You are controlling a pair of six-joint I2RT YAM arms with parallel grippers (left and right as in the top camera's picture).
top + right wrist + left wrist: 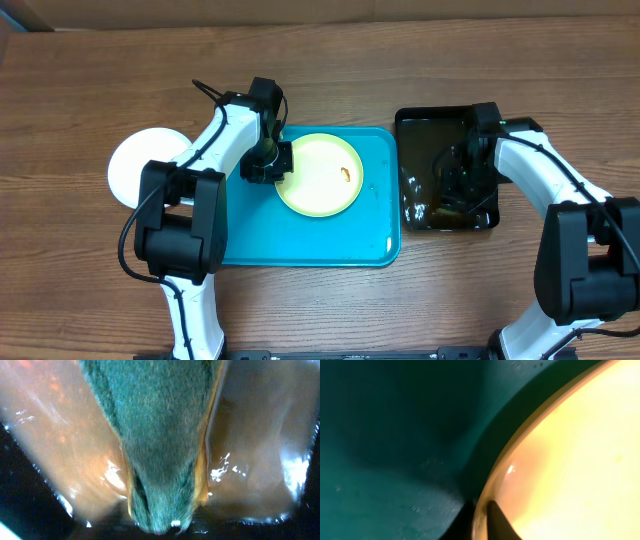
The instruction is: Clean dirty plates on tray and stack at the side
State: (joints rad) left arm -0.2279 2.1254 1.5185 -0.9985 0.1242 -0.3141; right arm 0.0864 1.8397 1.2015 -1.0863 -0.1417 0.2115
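The left gripper (270, 165) pinches the rim of the green plate (322, 178) on the tray (300, 245). The right gripper (456, 178) clamps a sponge (160, 435) in the basin (416, 124).

The left gripper (268, 163) is at the lime-rimmed plate's (318, 180) edge on the turquoise tray (300, 245); the right gripper (457, 178) is inside the black basin (425, 125).

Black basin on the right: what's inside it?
Brownish water and a green-topped sponge held by the right gripper. The floor of the basin under the sponge is covered.
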